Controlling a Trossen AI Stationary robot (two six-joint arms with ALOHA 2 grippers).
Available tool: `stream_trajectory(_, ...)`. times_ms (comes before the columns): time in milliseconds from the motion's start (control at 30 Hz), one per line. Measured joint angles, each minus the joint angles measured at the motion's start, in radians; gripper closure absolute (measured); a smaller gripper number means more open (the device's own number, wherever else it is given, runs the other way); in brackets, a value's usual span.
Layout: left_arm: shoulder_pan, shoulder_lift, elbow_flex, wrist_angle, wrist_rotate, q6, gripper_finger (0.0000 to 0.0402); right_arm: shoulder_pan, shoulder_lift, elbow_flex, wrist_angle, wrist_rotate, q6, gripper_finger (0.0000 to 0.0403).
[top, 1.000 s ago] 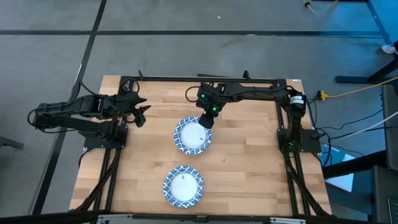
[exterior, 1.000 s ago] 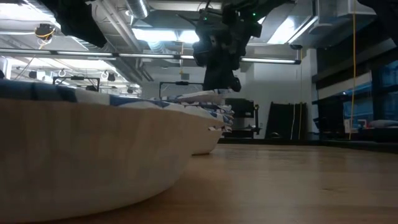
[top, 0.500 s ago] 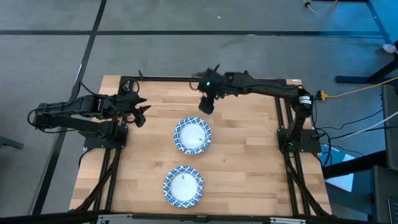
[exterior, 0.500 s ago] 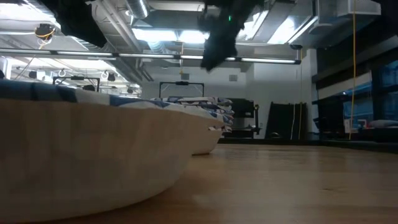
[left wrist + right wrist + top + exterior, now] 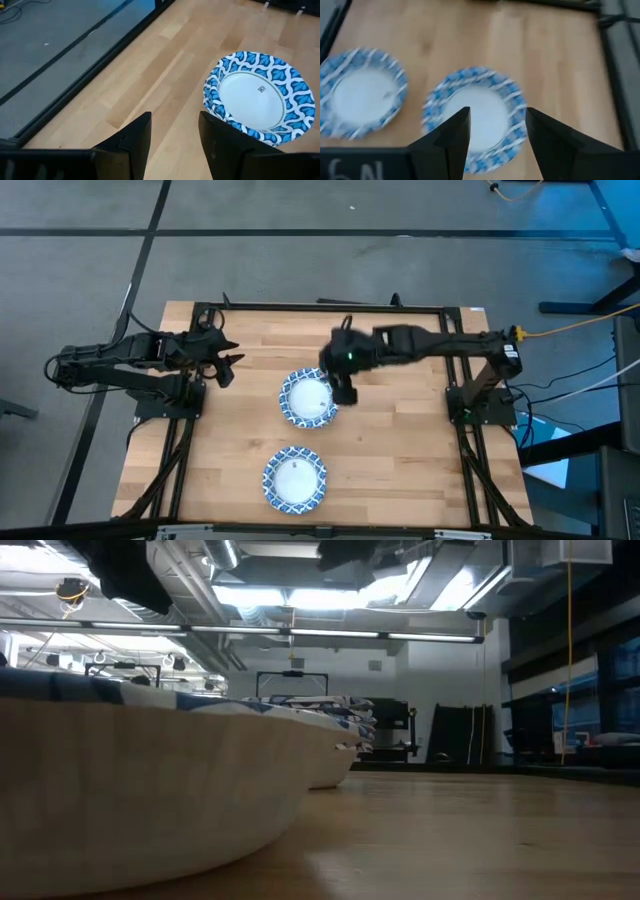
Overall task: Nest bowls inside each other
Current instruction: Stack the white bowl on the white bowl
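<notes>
Right tool [image 5: 343,392] swung back over centre bowls [image 5: 309,398], fingers apart; left tool [image 5: 226,368] apart, parked.

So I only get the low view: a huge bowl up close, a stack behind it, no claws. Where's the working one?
Observer: The right gripper hovers over the far stack of bowls, above its rim on the right arm's side.
Operator: Holding a bowl?
Observer: No. Its fingers are apart, with nothing between them.
Operator: And the other claw?
Observer: The left gripper waits well left of that stack, open and empty.
</notes>
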Motion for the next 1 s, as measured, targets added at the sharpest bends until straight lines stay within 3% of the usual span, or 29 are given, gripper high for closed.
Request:
stream_trajectory(200,0.000,0.001,0.000,0.033,0.023,-0.003,0.0243,0.120,0.000,-0.001,-0.129,0.056,0.037,0.0218)
stream_trajectory(433,-0.042,0.020,0.000,0.070,0.065,-0.015,0.0243,0.233,-0.011,-0.074,-0.167,0.087,0.089,0.0274)
stream_trajectory(667,-0.173,0.102,0.000,0.079,0.006,-0.082,0.0243,0.286,-0.104,-0.417,0.025,0.087,0.221,0.0316)
stream_trajectory(900,-0.303,0.145,0.002,0.135,-0.067,-0.140,0.0243,0.307,-0.363,-0.807,0.357,0.094,0.351,0.0315)
stream_trajectory(1000,-0.353,0.156,0.001,0.129,-0.079,-0.185,0.0243,0.318,-0.477,-0.948,0.511,0.147,0.355,0.0315)
